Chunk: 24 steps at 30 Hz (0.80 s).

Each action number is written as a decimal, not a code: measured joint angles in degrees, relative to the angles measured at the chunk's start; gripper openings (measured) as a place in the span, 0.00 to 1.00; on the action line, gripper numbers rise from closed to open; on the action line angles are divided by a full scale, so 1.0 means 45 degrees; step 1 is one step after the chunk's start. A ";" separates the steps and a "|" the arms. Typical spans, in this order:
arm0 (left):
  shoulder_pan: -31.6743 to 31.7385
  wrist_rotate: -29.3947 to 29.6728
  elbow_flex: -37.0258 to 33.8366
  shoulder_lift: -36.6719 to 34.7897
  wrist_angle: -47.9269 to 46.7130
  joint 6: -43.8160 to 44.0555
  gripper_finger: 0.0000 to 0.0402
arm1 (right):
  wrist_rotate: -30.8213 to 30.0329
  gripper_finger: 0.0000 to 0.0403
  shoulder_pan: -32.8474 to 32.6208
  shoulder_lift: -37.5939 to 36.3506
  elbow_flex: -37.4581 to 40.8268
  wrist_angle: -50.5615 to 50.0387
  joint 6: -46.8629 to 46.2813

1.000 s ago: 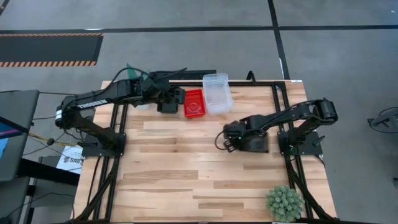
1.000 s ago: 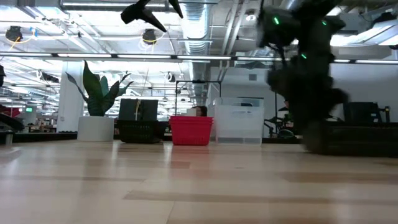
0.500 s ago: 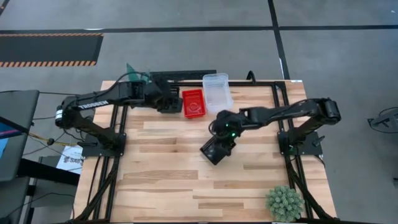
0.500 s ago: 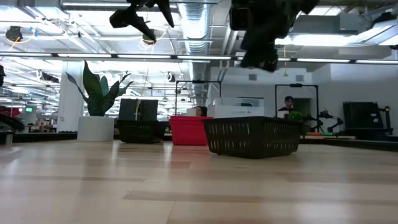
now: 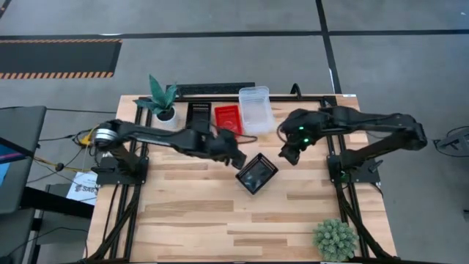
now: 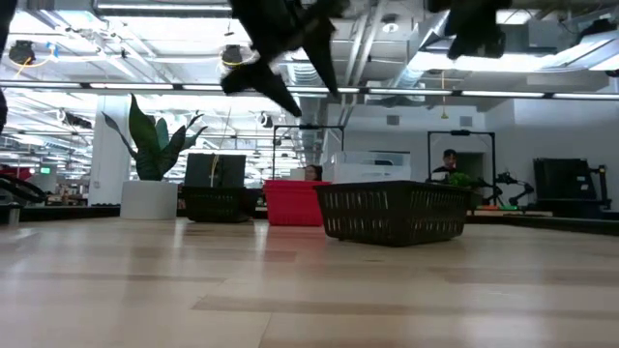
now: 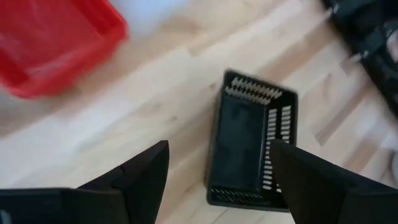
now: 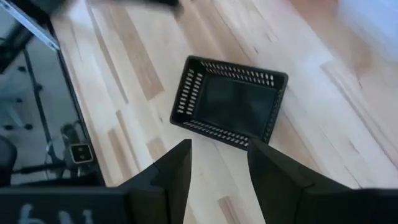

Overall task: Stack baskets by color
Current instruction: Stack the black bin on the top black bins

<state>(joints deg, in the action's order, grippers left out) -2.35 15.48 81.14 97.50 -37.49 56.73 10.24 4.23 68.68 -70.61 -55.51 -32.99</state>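
One black mesh basket (image 5: pixel 256 173) stands on its base mid-table, turned askew, with its open top up; it also shows in the low view (image 6: pixel 392 213). My left gripper (image 5: pixel 238 157) hangs open just to its left and above it; in the left wrist view the basket (image 7: pixel 252 146) shows between and beyond the spread fingers (image 7: pixel 217 180). My right gripper (image 5: pixel 287 155) hangs open above the basket's right and touches nothing (image 8: pixel 221 165). Along the far edge stand another black basket (image 5: pixel 199 114), a red basket (image 5: pixel 228 119) and a clear basket (image 5: pixel 256 108).
A potted plant (image 5: pixel 163 99) stands at the far left corner and a round spiky plant (image 5: pixel 335 238) at the near right corner. Bare wood lies between the mid-table basket and the near edge (image 5: pixel 220 220).
My right gripper brought the black basket from the right toward the table's middle, left it standing there, then rose and drew back toward the right edge. My left gripper swung from the far-edge baskets toward the middle and sank toward the black basket, staying open.
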 joint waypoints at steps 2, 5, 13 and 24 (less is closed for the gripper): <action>0.0022 -0.0391 0.0000 0.0689 0.0618 0.0076 0.65 | -0.0097 0.44 0.0011 -0.0381 0.0000 -0.0061 -0.0057; 0.0078 -0.0644 0.0000 0.1498 0.0961 0.0002 0.63 | -0.0356 0.44 0.0002 -0.0889 0.0000 -0.0078 -0.0095; 0.0062 -0.1603 0.0000 0.3329 0.2628 -0.0772 0.59 | -0.0429 0.44 -0.0074 -0.1366 0.0005 -0.0158 0.0068; 0.0083 -0.3166 0.0023 0.4652 0.2686 -0.0682 0.39 | -0.0398 0.43 -0.0843 -0.1360 0.0015 -0.0468 0.0107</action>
<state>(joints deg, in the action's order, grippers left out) -1.98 1.23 81.25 118.44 -25.40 53.66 8.45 0.44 62.57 -70.54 -57.61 -32.51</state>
